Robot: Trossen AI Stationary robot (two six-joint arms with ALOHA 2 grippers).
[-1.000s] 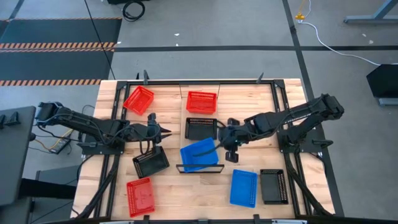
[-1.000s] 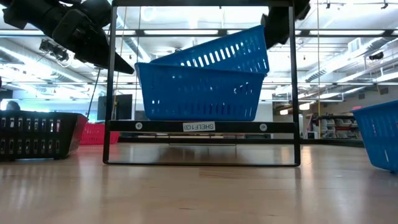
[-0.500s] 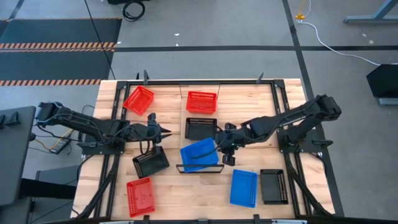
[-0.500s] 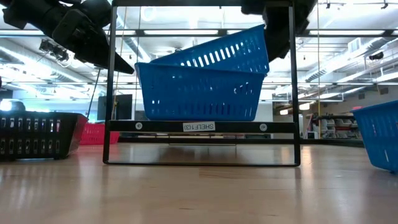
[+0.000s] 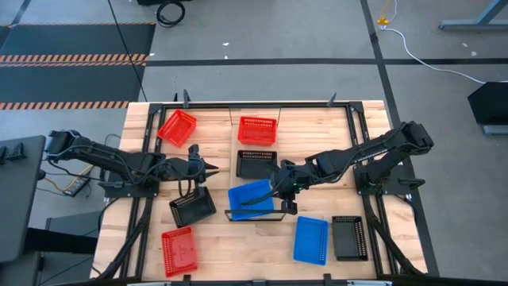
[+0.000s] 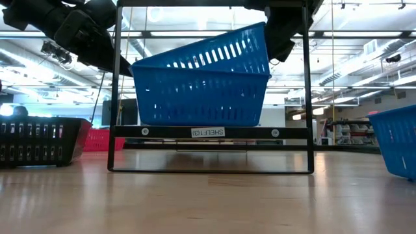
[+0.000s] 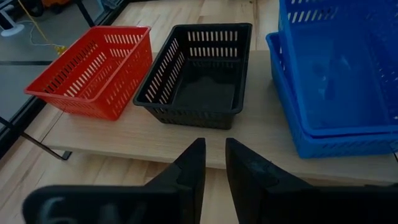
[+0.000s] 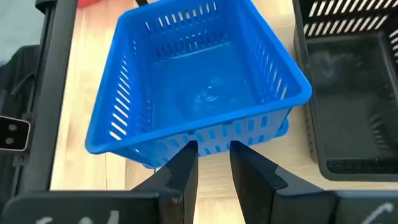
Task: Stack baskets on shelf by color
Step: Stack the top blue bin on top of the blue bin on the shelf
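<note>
On the shelf (image 5: 255, 171), the top blue basket (image 5: 252, 195) sits tilted inside a second blue basket (image 6: 198, 104) at the black-framed end. A black basket (image 5: 256, 163) stands next along the shelf, then a red basket (image 5: 257, 130) at the far end. The right gripper (image 5: 282, 193) is at the top blue basket's rim, fingers (image 8: 180, 171) slightly parted, gripping nothing. The left gripper (image 5: 208, 167) waits beside the shelf, facing the black basket, its fingers (image 7: 189, 167) narrowly apart and empty.
</note>
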